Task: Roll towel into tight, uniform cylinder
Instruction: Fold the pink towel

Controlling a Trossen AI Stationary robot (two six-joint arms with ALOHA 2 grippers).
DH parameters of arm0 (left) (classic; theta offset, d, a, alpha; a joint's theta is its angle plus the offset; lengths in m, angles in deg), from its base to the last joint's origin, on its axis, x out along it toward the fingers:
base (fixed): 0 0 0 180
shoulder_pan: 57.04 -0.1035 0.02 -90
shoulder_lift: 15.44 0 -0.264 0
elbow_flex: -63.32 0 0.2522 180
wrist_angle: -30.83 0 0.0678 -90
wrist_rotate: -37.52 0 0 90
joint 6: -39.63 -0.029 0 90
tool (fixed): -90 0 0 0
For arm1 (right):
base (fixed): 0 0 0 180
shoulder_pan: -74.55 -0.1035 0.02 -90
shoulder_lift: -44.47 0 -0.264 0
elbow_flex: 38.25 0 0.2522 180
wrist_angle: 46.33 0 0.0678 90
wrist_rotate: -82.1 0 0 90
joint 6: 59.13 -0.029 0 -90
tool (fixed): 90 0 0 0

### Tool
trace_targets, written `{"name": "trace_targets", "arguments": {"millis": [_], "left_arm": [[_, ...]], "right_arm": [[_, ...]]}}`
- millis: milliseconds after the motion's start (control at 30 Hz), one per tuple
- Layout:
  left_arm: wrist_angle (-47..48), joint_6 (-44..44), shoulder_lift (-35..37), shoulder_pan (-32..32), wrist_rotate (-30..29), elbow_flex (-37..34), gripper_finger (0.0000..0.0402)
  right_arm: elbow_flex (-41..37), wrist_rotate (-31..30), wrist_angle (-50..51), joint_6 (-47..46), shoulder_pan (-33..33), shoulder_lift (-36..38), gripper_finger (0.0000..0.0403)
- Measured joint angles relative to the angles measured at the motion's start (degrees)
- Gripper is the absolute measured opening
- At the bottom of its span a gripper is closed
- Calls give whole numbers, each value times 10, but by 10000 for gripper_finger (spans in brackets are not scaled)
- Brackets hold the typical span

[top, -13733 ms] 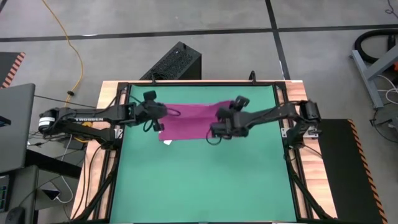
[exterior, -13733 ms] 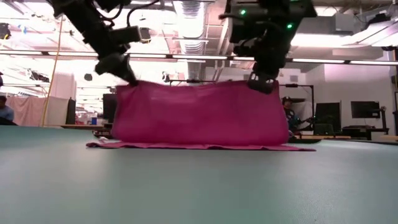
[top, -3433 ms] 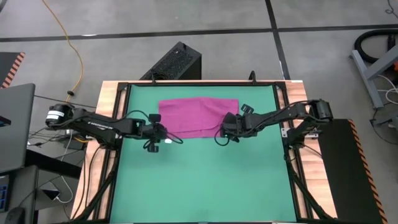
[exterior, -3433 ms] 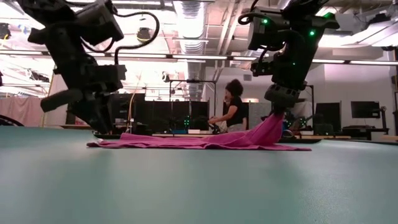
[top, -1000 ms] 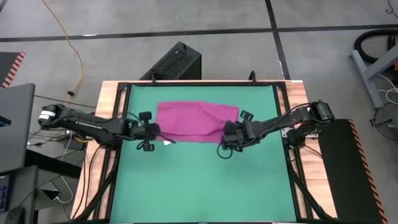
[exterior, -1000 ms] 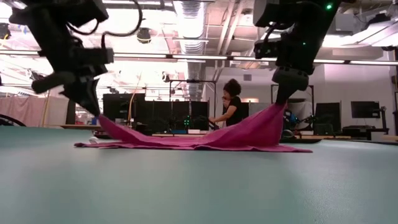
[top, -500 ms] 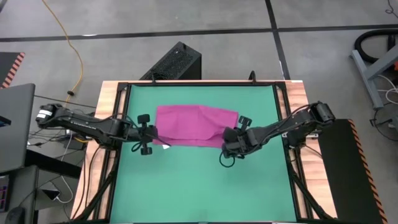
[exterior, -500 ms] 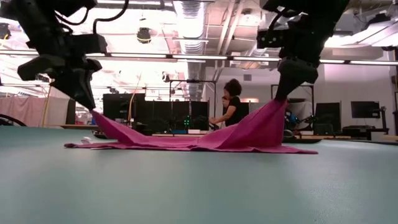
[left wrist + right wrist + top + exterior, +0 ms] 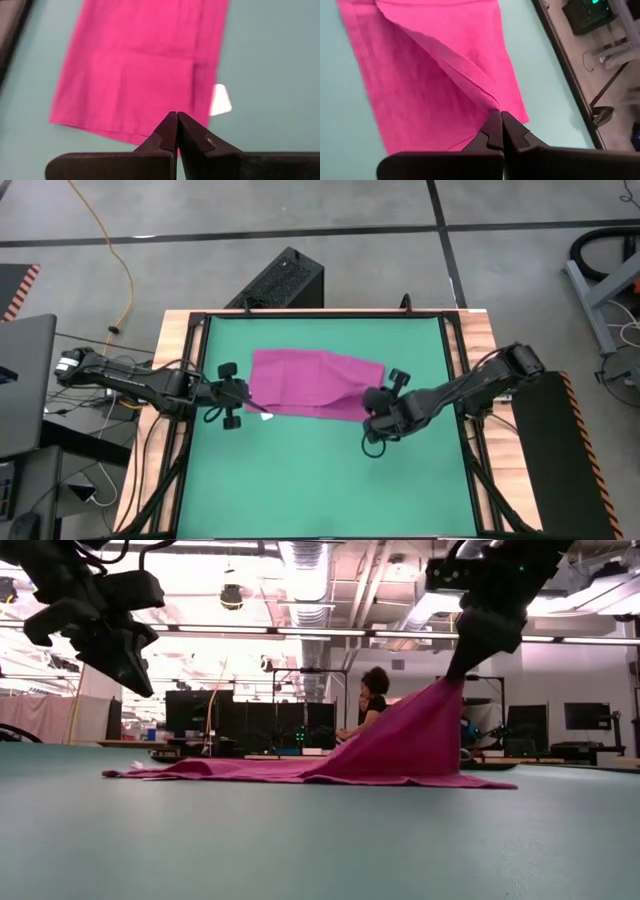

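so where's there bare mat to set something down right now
The whole near half of the green mat, in front of the towel, is bare. A thin strip lies behind the towel by the far rail. Crowded: the middle band, where the left gripper hangs shut beside the towel's edge and the right gripper lifts its corner.

Overhead, table-level, 2 wrist cams

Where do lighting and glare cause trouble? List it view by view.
Low view: bright ceiling lights behind the arms leave the left gripper and the right gripper, which is shut on the lifted towel, as dark silhouettes. High view: even light, no glare on the green mat. Wrist views: the towel is evenly lit, with no hard shadows.
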Motion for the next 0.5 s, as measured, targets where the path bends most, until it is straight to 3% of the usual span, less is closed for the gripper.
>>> {"name": "trace_targets", "arguments": {"millis": [100,300,500], "left_arm": [[-1,-2,-22,1,27,0,0],[-18,-24,-88,3,25,0,2],[-100,-65,-164,5,28,0,36]], "right_arm": [[0,6,-6,-4,-1,4,3],[0,35,-37,10,-2,0,4],[0,54,-38,10,-4,-1,4]]}}
